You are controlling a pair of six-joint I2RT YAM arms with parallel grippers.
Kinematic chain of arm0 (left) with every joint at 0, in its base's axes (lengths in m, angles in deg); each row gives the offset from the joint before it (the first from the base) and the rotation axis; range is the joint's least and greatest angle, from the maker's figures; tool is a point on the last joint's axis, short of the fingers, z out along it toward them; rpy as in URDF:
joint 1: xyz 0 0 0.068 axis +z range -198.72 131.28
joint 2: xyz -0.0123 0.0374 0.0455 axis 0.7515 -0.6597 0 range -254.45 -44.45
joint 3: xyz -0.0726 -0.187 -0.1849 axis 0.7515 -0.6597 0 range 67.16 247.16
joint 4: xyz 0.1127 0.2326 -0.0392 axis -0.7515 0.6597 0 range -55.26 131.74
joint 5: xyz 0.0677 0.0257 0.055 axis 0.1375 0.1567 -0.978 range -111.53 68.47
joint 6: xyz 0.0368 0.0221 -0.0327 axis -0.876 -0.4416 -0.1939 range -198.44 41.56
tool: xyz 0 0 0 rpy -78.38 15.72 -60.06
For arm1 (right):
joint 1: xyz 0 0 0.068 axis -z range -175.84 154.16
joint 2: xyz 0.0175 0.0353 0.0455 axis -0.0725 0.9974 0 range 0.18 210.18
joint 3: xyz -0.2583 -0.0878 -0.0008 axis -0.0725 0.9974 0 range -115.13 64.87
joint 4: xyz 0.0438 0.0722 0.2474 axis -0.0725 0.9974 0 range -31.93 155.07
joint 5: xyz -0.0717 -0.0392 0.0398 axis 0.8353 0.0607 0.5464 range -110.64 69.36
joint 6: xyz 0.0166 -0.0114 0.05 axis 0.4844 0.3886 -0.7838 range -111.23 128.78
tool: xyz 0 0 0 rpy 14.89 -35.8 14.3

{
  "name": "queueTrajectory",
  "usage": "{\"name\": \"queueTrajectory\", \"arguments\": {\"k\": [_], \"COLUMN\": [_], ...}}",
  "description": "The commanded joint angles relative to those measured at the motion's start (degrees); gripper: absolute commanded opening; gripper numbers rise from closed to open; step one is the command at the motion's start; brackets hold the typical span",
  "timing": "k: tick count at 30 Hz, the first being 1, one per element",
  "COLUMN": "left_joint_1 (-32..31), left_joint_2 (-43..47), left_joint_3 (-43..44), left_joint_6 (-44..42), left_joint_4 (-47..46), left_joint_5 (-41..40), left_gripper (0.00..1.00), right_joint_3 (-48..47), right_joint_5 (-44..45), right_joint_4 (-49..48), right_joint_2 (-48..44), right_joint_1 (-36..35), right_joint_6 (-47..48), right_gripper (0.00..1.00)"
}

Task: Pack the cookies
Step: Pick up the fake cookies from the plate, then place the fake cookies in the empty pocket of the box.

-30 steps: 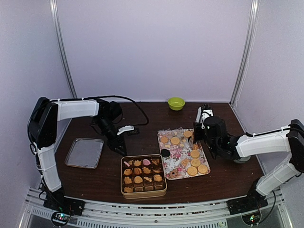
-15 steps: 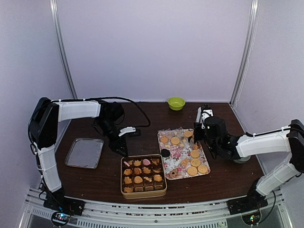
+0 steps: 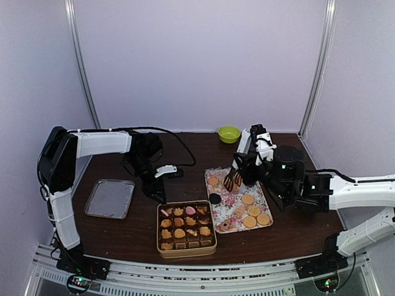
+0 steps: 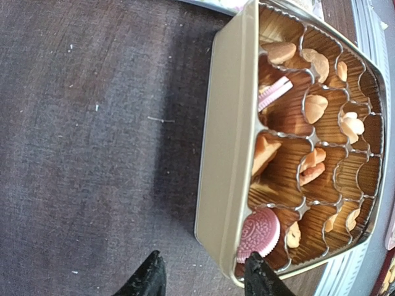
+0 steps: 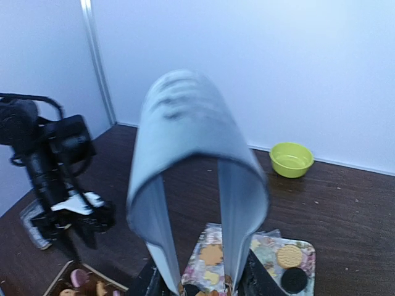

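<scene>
Now, the cookies are sitting in two spots. Some point(image 3: 179, 233) are already resting in the cups of the tin point(image 3: 187, 253). The loose cookies point(image 3: 250, 199) are lying on the flowered sheet point(image 3: 229, 198) just to the right of the tin.

The right pincer point(image 5: 200, 282) is hanging up over the far end of that sheet, to the right of the tin and behind it. Its fingers are squeezing a pale bent thing point(image 5: 191, 123). From above, something brown and ribbed is showing at its tip. I am not able to tell what that thing is, but it is not looking like a cookie.

So the loose cookies are lying below this pincer and a bit nearer to the robot, and the tin is waiting down and to its left. The cookies are round, so they are not pointing any way. The right arm is looking like the closer one to them.

The left pincer point(image 4: 200, 280) is hovering low at the tin's far left corner. Its fingers are apart and holding nothing, and a pink cookie point(image 4: 259, 231) is sitting in the corner cup just beside one finger. This pincer is closer to the tin than to the sheet, so I am guessing the right arm is the one for carrying cookies over.
</scene>
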Motion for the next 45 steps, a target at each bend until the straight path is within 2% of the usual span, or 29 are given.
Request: {"name": "queueTrajectory", "arguments": {"k": [1, 4, 8, 21, 28, 38, 45], "left_joint_1": [-0.2, -0.2, -0.2, 0.0, 0.4, 0.5, 0.6], "left_joint_2": [-0.9, -1.1, -1.2, -0.1, 0.2, 1.1, 1.7], "left_joint_3": [0.2, 0.2, 0.3, 0.1, 0.6, -0.1, -0.2], "left_joint_6": [0.3, 0.5, 0.6, 0.4, 0.1, 0.1, 0.2], "left_joint_4": [-1.6, -1.6, -1.6, -0.5, 0.0, 0.1, 0.2], "left_joint_5": [-0.9, -1.1, -1.0, -1.5, -1.5, -1.6, -1.6], "left_gripper": [0.46, 0.46, 0.46, 0.47, 0.48, 0.52, 0.54], "right_joint_3": [-3.2, -5.2, -9.1, -16.3, -16.5, -16.2, -16.3], "right_joint_5": [-1.1, -4.8, -12.4, -21.4, -21.9, -21.2, -20.6], "right_joint_4": [3.6, 3.2, 1.8, -0.3, -0.1, -1.2, -1.6], "right_joint_2": [-0.6, 1.4, 6.0, 17.3, 17.7, 18.6, 18.7], "right_joint_1": [-9.5, -14.5, -17.7, -21.1, -21.6, -21.6, -21.6], "right_joint_6": [0.8, 0.4, 0.3, 0.5, 0.0, -0.5, -0.2], "right_gripper": [0.23, 0.24, 0.24, 0.24, 0.25, 0.38, 0.41]}}
